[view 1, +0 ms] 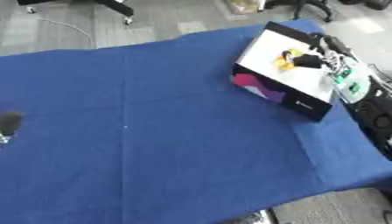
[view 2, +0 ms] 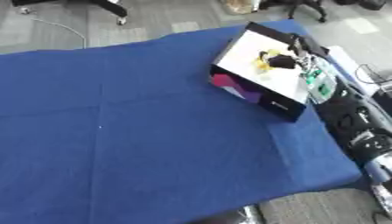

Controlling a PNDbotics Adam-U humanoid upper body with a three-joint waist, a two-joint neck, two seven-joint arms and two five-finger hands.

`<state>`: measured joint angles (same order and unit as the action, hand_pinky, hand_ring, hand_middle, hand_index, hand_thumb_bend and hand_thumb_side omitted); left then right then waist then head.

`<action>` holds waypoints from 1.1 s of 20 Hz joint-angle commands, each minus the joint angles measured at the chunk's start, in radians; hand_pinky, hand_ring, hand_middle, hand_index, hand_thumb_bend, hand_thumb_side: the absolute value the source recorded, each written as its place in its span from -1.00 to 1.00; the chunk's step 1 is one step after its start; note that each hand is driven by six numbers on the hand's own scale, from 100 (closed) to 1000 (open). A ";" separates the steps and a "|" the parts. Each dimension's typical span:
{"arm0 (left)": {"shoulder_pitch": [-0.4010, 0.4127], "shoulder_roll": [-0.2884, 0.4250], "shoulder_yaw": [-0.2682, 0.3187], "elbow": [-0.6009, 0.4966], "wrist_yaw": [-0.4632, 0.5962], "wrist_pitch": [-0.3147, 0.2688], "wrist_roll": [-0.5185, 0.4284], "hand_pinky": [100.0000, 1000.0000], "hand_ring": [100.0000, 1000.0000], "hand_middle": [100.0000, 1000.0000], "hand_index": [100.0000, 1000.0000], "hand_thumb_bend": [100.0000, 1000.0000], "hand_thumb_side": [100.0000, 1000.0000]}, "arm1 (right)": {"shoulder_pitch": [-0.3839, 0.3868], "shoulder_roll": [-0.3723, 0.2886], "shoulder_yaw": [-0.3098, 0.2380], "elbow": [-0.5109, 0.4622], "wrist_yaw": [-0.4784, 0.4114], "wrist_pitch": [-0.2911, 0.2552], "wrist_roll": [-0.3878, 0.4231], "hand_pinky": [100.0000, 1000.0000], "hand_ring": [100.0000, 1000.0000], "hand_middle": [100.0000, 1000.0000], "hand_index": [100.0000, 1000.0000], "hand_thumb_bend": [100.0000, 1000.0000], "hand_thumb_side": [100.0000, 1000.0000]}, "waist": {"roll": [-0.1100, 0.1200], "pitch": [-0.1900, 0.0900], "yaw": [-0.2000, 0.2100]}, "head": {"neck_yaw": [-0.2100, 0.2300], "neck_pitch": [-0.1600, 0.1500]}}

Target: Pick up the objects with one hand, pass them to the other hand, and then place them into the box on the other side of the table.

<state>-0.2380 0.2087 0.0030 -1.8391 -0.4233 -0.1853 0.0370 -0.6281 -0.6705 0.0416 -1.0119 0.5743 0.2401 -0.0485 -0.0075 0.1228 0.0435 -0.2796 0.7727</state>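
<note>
The small yellow object (view 1: 285, 60) lies in the white open box (view 1: 287, 83) under the right hand (view 1: 309, 60). It looks light; I cannot tell the hand's hold.

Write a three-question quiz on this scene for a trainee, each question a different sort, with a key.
1. True or false: the box stands on the left side of the table.
2. Multiple choice: what covers the table? A) a blue cloth B) a bare wooden top C) a white sheet
3. Fill in: the right hand reaches over the inside of the ____, next to something yellow.

Key
1. False: it stands at the far right, tilted toward the table's right edge.
2. A.
3. box. The hand's fingers cannot be made out, so whether it is holding anything is unclear.
</note>
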 commanded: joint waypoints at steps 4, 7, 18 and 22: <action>-0.008 0.013 0.023 -0.014 -0.015 0.009 0.004 0.29 0.11 0.28 0.49 0.28 0.07 | 0.008 -0.064 -0.046 -0.226 0.151 -0.016 0.050 0.28 0.71 0.56 0.98 -0.03 0.11 | -0.002 0.002 -0.009 | 0.013 -0.003; -0.005 0.028 0.034 -0.009 -0.031 0.018 0.008 0.30 0.11 0.29 0.49 0.28 0.08 | 0.028 -0.031 -0.065 -0.404 0.204 -0.008 0.036 0.21 0.68 0.50 0.93 -0.20 -0.24 | 0.002 0.001 -0.016 | 0.055 -0.003; -0.033 0.178 0.097 0.076 -0.156 0.080 0.070 0.32 0.11 0.27 0.49 0.29 0.00 | 0.156 0.334 0.066 -0.982 0.059 -0.199 -0.101 0.10 0.63 0.33 0.79 -0.83 -0.55 | 0.022 -0.008 -0.053 | 0.354 -0.003; -0.037 0.274 0.111 0.092 -0.209 0.093 0.057 0.36 0.12 0.25 0.49 0.26 -0.05 | 0.170 0.408 0.139 -0.988 0.063 -0.296 -0.088 0.10 0.63 0.33 0.78 -0.90 -0.54 | 0.030 -0.012 -0.062 | 0.422 -0.003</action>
<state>-0.2597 0.4313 0.0980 -1.7398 -0.6165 -0.0971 0.0939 -0.4482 -0.2729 0.1676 -1.9741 0.6444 -0.0292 -0.1367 0.0094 0.1228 -0.0181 0.1242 0.7726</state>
